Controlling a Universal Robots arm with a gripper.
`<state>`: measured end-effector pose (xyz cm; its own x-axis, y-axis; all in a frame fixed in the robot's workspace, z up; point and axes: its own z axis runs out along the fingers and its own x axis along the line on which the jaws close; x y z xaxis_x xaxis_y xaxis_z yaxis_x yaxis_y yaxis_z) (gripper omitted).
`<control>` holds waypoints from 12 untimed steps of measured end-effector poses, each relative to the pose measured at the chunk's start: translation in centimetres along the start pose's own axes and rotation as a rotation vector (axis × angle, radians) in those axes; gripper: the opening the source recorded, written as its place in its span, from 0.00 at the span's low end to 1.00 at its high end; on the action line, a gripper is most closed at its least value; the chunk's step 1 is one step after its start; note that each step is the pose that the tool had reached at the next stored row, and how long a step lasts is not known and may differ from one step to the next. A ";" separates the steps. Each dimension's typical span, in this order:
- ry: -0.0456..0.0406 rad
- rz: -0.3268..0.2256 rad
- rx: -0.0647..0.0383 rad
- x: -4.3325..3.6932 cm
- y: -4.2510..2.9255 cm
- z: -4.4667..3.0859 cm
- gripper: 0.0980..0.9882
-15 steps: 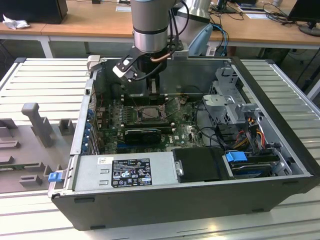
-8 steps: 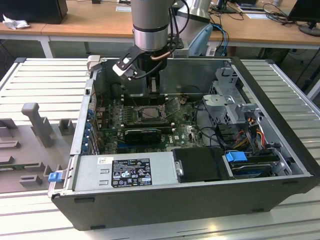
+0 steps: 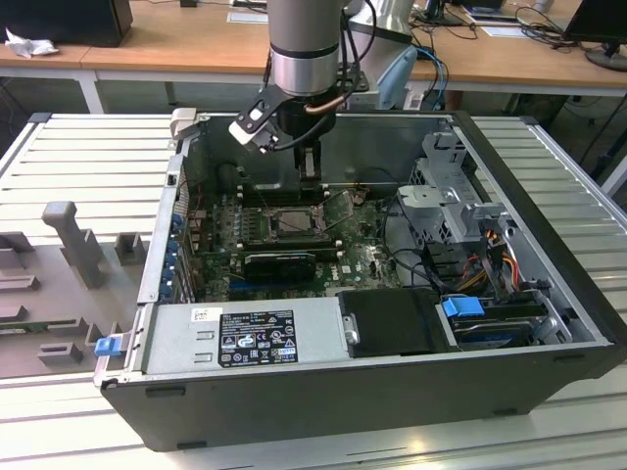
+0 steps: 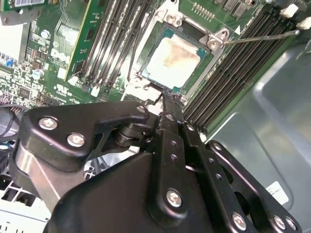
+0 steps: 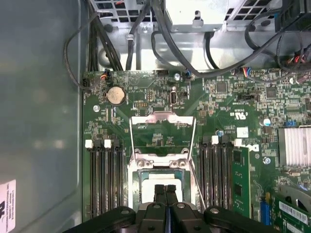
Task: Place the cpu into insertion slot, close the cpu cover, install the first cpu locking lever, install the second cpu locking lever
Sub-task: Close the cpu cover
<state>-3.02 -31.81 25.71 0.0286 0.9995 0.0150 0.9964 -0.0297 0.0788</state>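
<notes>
Open computer case (image 3: 549, 294), lying on its side and seen from above; it fills the centre of the exterior view. The robot arm (image 3: 306, 49) enters from the upper centre of that view and reaches down into the case. A grey power supply (image 3: 245, 335) lies along the lower edge of the case interior, and a drive cage (image 3: 446, 201) stands at the exterior view's right. The green motherboard (image 3: 358, 257) covers the case floor between them.

The gripper (image 3: 310, 168) hangs over the middle of the board. In both wrist views its two black fingers (image 5: 159, 190) are pressed flat against each other, with no gap and nothing held between them. The fingertips sit just above the near edge of the insertion slot (image 4: 214, 35), which has banks of long black memory slots (image 4: 228, 68) on both sides.

The cpu cover (image 5: 163, 119) is swung open: its silvery frame lies back beyond the socket, and the board shows through its square window. The cpu (image 4: 172, 56) is seated in the insertion slot, its dull silver top smeared and uncovered. Whether the fingertips touch it cannot be told. A locking lever (image 4: 257, 35), a thin metal rod, runs from one socket corner out across the memory slots, unlatched.
</notes>
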 end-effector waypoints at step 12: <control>0.0000 0.000 0.000 0.02 0.16 -0.72 0.01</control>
<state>-2.92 -31.80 26.44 0.0287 0.9995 0.0151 0.9965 -0.0298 0.0783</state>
